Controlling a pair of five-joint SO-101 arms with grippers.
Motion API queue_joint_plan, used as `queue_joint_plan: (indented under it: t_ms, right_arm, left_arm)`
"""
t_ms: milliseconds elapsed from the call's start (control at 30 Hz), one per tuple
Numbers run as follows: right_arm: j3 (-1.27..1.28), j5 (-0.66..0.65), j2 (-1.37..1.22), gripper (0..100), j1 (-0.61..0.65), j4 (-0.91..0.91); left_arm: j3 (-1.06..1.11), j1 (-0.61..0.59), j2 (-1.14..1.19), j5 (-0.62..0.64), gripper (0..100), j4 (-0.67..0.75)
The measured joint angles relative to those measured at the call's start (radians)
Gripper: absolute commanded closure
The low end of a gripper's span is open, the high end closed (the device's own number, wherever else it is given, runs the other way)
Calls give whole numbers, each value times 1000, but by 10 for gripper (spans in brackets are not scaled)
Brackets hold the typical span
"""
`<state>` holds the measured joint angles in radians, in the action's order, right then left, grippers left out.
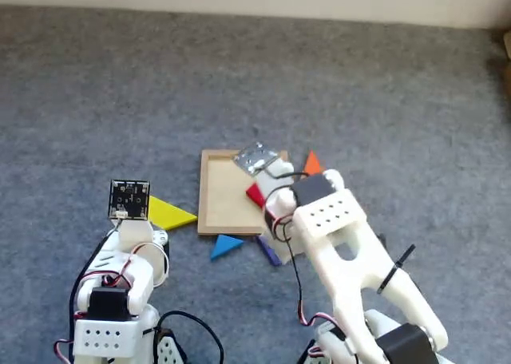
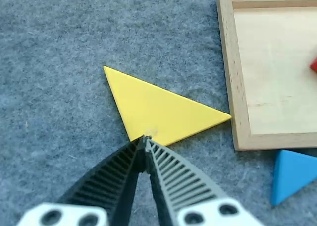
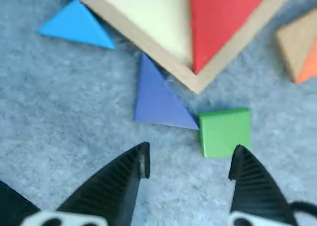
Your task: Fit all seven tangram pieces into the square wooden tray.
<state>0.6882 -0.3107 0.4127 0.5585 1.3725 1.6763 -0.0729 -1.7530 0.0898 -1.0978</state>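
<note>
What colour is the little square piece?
The small square tangram piece is green, clearest in the right wrist view.

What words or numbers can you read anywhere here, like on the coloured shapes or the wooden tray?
No text can be read.
The yellow triangle, blue triangle, green square and red piece are plain, with no print.
The wooden tray is bare wood.
The small black board on the left arm has tiny pale marks, too small to read.

Grey felt (image 1: pixel 359 85) under wooden tray (image 1: pixel 203 192), loose tangram pieces (image 1: pixel 169 213)
</note>
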Motion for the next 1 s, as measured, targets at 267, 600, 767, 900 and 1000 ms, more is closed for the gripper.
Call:
queue_joint_plan:
  t_ms: [267, 600, 767, 900, 1000]
  right_arm:
    - [216, 0, 0, 739, 52, -259]
    - [233, -2, -190, 746, 97, -410]
    - [221, -2, -252, 866, 94, -413]
    - [218, 0, -252, 932, 89, -425]
    - [218, 0, -252, 957, 87, -425]
  left_arm:
    - [0, 0, 0, 0, 990, 0]
    - [0, 0, 0, 0, 990, 0]
    - [0, 0, 0, 0, 990, 0]
    - [0, 0, 0, 0, 990, 0]
    - [0, 0, 0, 0, 990, 0]
